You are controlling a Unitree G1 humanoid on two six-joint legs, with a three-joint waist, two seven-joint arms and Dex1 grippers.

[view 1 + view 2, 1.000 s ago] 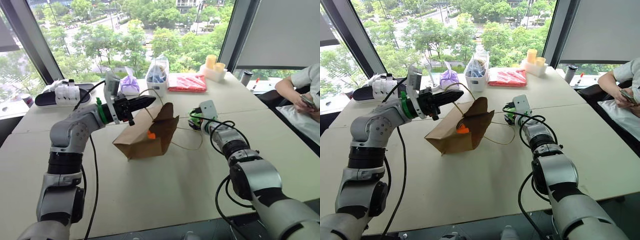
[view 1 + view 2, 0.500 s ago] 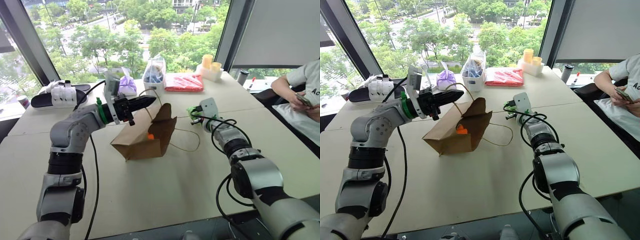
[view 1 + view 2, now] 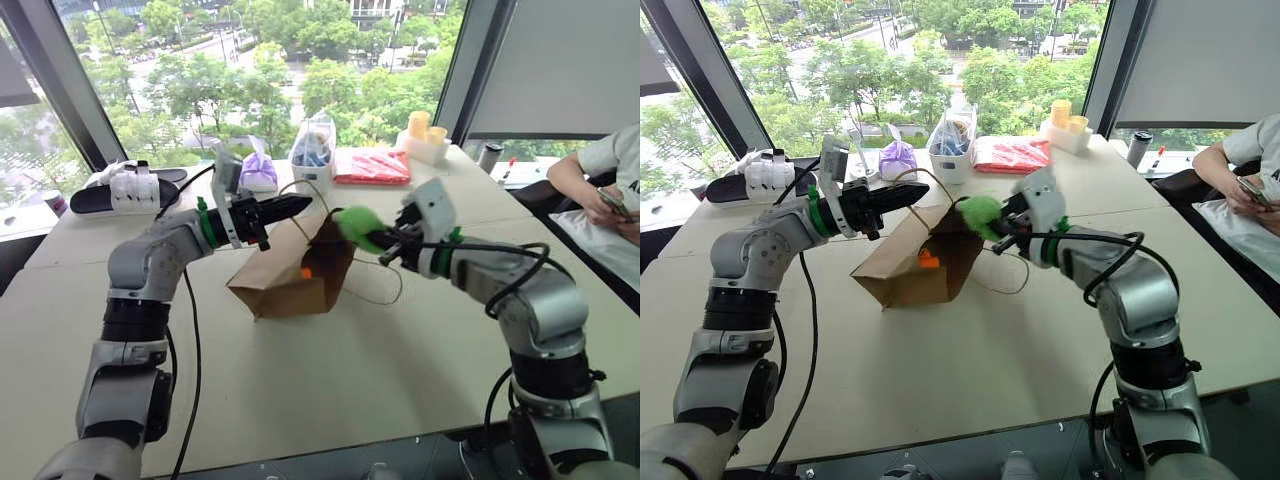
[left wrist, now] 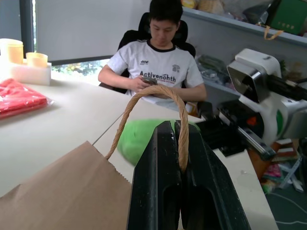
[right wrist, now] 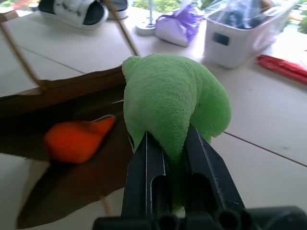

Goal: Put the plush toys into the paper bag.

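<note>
The plain brown kraft paper bag lies on its side on the pale tabletop, its mouth facing the right arm. One tan cord loop handle is pinched between the closed jaws of the left gripper, lifted above the bag. The light green rounded plush toy sits clamped in the right gripper, its jaws narrow and sunk into the soft body, held just above the bag's mouth. The small bright orange plush toy rests inside the bag, partly hidden by the bag's shadowed wall.
</note>
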